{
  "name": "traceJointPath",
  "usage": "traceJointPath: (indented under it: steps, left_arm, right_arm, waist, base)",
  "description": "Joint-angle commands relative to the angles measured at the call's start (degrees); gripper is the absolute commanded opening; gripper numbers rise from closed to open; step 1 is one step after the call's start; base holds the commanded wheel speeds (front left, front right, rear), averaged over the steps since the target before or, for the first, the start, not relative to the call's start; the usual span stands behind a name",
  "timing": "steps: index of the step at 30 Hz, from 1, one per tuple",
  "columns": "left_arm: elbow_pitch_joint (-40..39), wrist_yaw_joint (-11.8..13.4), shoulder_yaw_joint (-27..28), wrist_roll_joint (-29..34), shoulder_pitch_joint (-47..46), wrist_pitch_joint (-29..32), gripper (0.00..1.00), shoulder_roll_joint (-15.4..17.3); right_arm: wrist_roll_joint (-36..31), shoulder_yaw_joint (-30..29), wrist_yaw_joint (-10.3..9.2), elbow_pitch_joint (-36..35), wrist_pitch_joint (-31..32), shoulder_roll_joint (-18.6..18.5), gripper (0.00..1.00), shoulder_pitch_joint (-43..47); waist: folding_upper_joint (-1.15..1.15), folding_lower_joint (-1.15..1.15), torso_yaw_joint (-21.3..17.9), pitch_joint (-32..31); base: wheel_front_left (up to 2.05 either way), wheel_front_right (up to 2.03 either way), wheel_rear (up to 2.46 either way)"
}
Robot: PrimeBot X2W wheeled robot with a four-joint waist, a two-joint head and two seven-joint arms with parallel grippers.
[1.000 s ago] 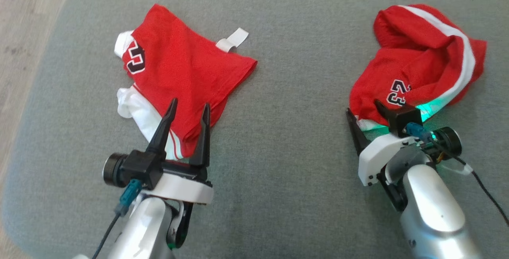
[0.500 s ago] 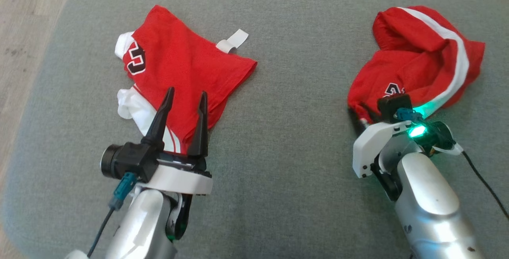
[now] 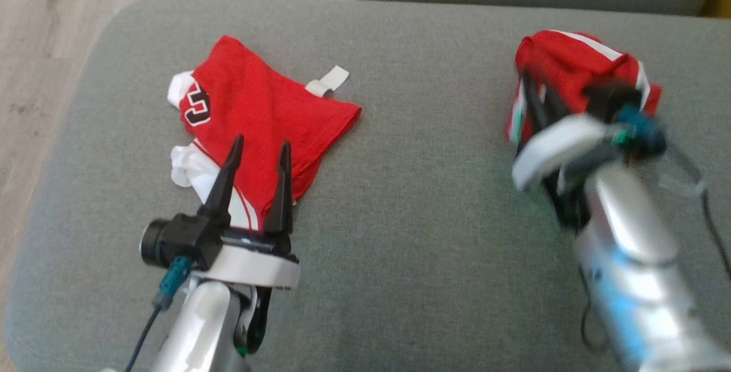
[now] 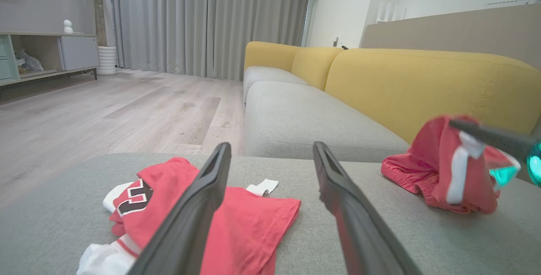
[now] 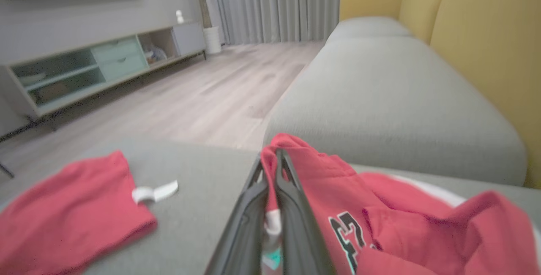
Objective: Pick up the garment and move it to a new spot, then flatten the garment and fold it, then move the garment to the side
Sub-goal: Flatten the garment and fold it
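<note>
A crumpled red garment (image 3: 571, 60) with a white stripe and a black number sits bunched at the right of the grey ottoman. My right gripper (image 3: 537, 95) is shut on its near edge and holds that edge up off the cushion. The right wrist view shows the closed gripper (image 5: 269, 156) pinching red and white cloth of the garment (image 5: 380, 207). From the left wrist view the garment (image 4: 431, 169) hangs in a heap. My left gripper (image 3: 260, 144) is open, low over a second red and white garment (image 3: 257, 98) lying flat at the left, with nothing between its fingers (image 4: 211, 190).
The grey ottoman (image 3: 411, 189) has bare cushion between the two garments. A yellow sofa with grey seats (image 4: 401, 80) stands just behind it. Wood floor (image 3: 45, 46) lies to the left, and a low TV cabinet (image 5: 84, 68) is across the room.
My right gripper went from open to shut on the right garment's near edge and lifted it up and away, bunching the cloth. The head camera tilted. The left gripper stayed open.
</note>
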Motion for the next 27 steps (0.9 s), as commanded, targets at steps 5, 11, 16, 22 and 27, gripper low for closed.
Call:
traceJointPath:
  steps: [5, 11, 16, 22, 27]
  left_arm:
    - [-1.8, 0.5, 1.5, -0.7, 0.9, -0.5, 1.0, 0.1]
    - [-1.9, 0.7, 3.1, -0.1, 2.5, -0.5, 1.0, 0.1]
    - [-2.6, 0.5, 3.9, 0.6, 3.1, -0.5, 1.0, 0.1]
    - [-2.6, 0.2, 3.8, 1.1, 2.9, -0.5, 1.0, 0.1]
    - [-2.5, -0.1, 4.0, 1.7, 2.5, -0.5, 1.0, 0.1]
  right_arm:
    - [5.4, 3.3, -0.04, -4.6, -3.2, 0.1, 0.0, -12.9]
    - [9.4, -1.8, -0.04, -3.2, -5.6, 0.1, 0.0, -20.7]
    - [14.0, -7.3, -0.04, -1.0, -2.3, 0.1, 0.0, -14.8]
    - [10.0, -16.6, -0.04, -2.1, 1.8, 0.1, 0.0, -0.4]
    - [5.7, -23.6, -0.04, -5.2, 3.9, 0.1, 0.0, 5.8]
  waist:
    - [0.0, 0.0, 1.1, -2.7]
    - [0.0, 0.0, 0.0, -4.3]
    - [0.0, 0.0, -2.9, -4.2]
    - [0.0, 0.0, -6.6, -3.4]
    - [0.0, 0.0, -8.9, -2.7]
  base:
    - [0.0, 0.0, 0.0]
    - [0.0, 0.0, 0.0]
    - [0.0, 0.0, 0.0]
    - [0.0, 0.0, 0.0]
    - [0.0, 0.0, 0.0]
